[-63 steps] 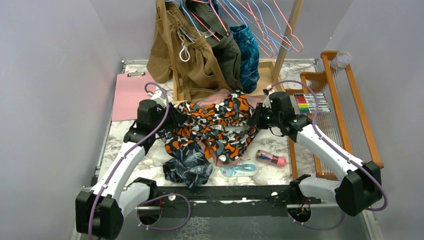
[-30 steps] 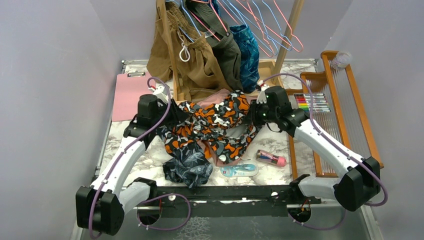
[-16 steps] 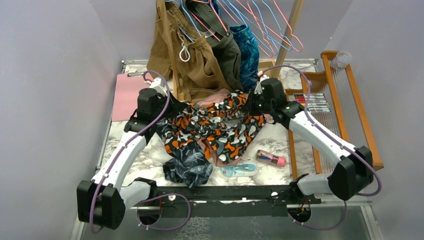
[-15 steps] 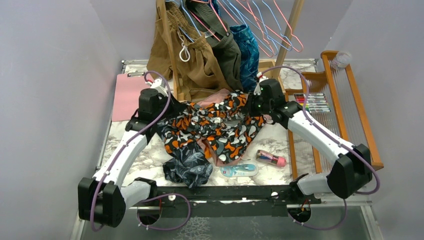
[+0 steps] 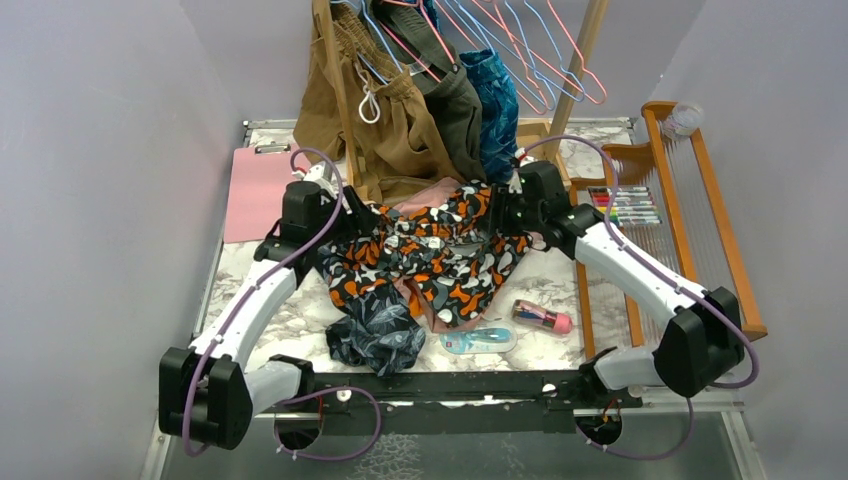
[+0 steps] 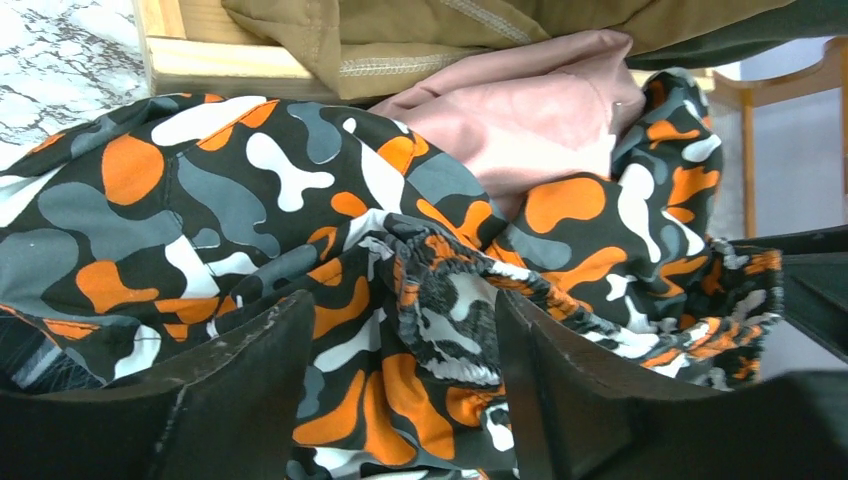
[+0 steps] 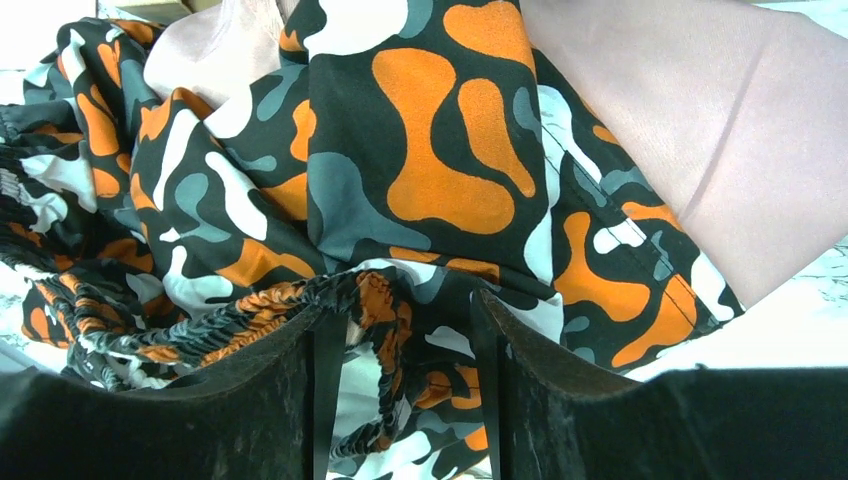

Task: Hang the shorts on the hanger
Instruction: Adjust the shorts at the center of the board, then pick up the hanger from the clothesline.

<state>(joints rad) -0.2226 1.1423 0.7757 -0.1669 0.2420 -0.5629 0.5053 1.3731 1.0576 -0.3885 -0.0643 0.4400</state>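
A: Two grips on the shorts [image 5: 425, 255]?

B: No longer. The left gripper [image 6: 400, 310] and right gripper [image 7: 402, 305] were each letting go of a bunch of gathered waistband. Over two seconds both wrists had moved toward the far edge and drawn closer together. The cloth sagged between them, legs trailing mid-table over the dusty-pink shorts [image 5: 430, 192].

A: Meaning?

B: Judged a release of the shorts. The hanger [image 5: 601, 92], a pink wire hung at the far edge, was not yet threaded.

Marbled table [image 5: 548, 285], shorts [image 5: 430, 262], pink clipboard [image 5: 255, 192]
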